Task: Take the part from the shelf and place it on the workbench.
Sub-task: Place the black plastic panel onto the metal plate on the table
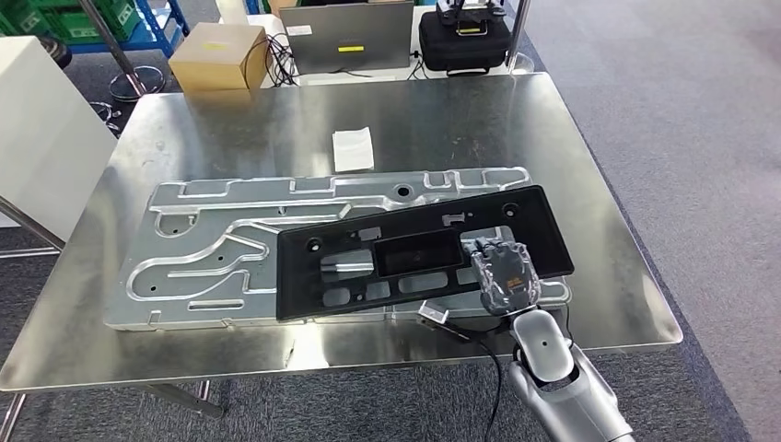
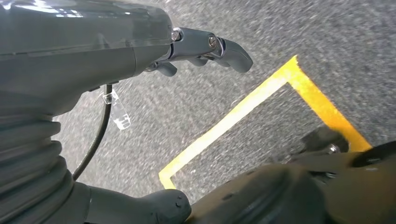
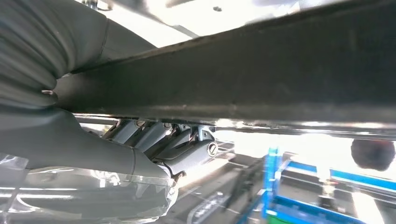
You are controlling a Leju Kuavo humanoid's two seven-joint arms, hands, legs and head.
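A long black plastic part point(image 1: 414, 253) is held slanted above the steel workbench point(image 1: 276, 138), partly over a large silver machined plate point(image 1: 212, 249). My right hand point(image 1: 502, 274) is at the black part's near right edge, its fingers laid over the top. In the right wrist view the part's edge point(image 3: 261, 70) runs between the thumb and the fingers point(image 3: 177, 140) of the right hand point(image 3: 154, 144), which grips it. My left hand point(image 2: 93, 46) hangs over the grey floor, its fingers point(image 2: 224, 46) stretched out and holding nothing.
A white paper slip point(image 1: 353, 148) lies on the bench beyond the plate. At the far edge stand a cardboard box point(image 1: 218, 55), a grey laptop point(image 1: 345, 35) and a black bag point(image 1: 463, 39). A white cabinet point(image 1: 37, 129) stands left. Yellow floor tape point(image 2: 261, 102) marks the carpet.
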